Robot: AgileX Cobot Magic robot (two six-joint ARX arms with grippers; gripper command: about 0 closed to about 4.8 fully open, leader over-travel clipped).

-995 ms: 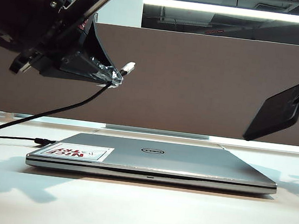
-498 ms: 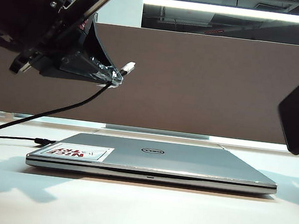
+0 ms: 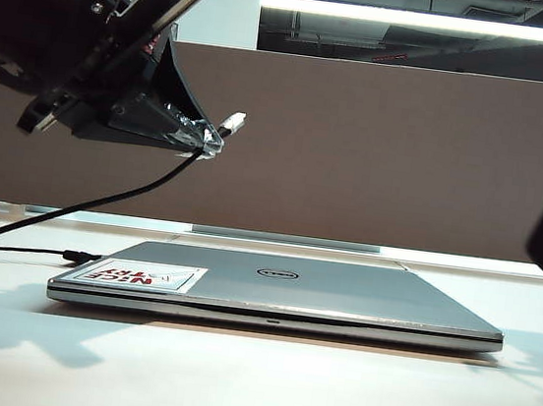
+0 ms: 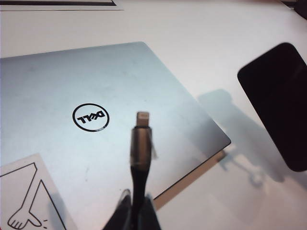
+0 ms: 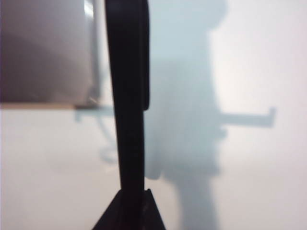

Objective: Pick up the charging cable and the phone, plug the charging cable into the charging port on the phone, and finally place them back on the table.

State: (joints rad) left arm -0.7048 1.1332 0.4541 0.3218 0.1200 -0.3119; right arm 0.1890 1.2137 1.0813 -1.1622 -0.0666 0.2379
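Two grippers hold their loads in the air. Left gripper (image 3: 200, 138) is clamped on the cable (image 4: 140, 158) — silvery plug tip free, above the laptop (image 3: 339, 296). Right gripper (image 5: 129, 201) pinches the phone (image 5: 127, 96) edge-on, seemingly near the laptop's corner — above the table (image 3: 249, 388). Cord trails down left to the tabletop.
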